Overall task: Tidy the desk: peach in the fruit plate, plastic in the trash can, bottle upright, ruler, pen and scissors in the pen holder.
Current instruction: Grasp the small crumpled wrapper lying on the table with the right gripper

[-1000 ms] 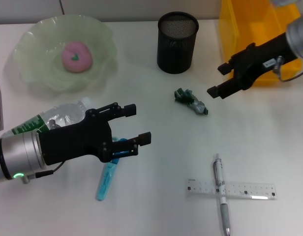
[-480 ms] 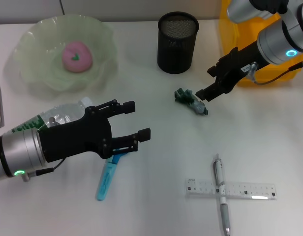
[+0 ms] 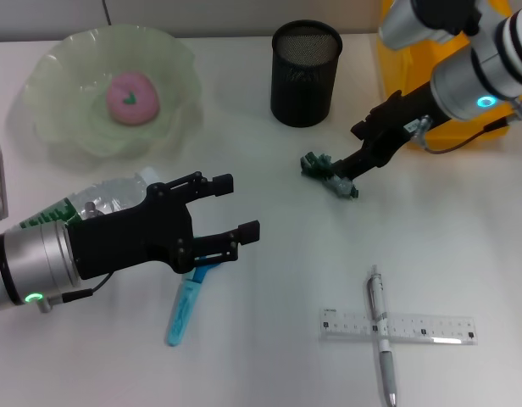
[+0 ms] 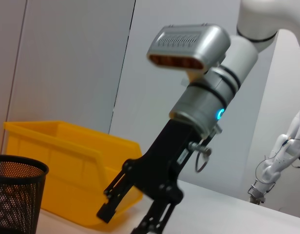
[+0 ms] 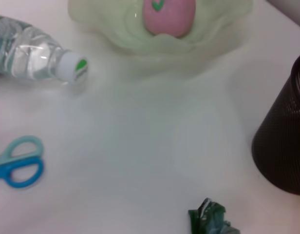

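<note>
Right gripper (image 3: 357, 156) has dropped in from the bin side; jaws open wide, tips just beside the plastic (image 3: 330, 174), nothing held. You've got the wad down-left of the jaws, long axis running diagonally toward the pen (image 3: 380, 335). Right arm is nearer. Left gripper (image 3: 236, 208) hovers wide open above the scissors (image 3: 188, 298).

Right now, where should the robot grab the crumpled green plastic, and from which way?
Probably across the middle of the plastic, coming down from above. It lies flat on the desk as a small, lumpy wad stretched sideways, so a pinch across its narrow width should hold best. The right gripper is already at its right side, fingers open.
</note>
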You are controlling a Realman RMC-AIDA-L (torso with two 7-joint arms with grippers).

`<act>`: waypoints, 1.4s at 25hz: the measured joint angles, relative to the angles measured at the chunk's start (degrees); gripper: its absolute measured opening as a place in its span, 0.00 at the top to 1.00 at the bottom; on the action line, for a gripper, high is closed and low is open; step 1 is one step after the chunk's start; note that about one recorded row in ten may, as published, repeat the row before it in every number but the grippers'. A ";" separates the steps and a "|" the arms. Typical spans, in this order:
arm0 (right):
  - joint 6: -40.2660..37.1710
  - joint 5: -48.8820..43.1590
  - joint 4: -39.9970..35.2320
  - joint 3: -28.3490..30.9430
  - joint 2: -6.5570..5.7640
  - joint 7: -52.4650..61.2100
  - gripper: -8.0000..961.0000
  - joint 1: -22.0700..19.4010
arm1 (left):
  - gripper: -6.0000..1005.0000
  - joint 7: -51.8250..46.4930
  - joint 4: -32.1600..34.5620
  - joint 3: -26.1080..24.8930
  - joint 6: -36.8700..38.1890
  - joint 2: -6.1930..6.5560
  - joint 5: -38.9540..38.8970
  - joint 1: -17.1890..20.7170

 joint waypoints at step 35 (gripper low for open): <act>14.72 5.45 12.38 -6.38 0.46 -4.62 0.21 1.65 | 0.19 0.43 -0.05 0.01 0.19 -0.35 0.00 0.55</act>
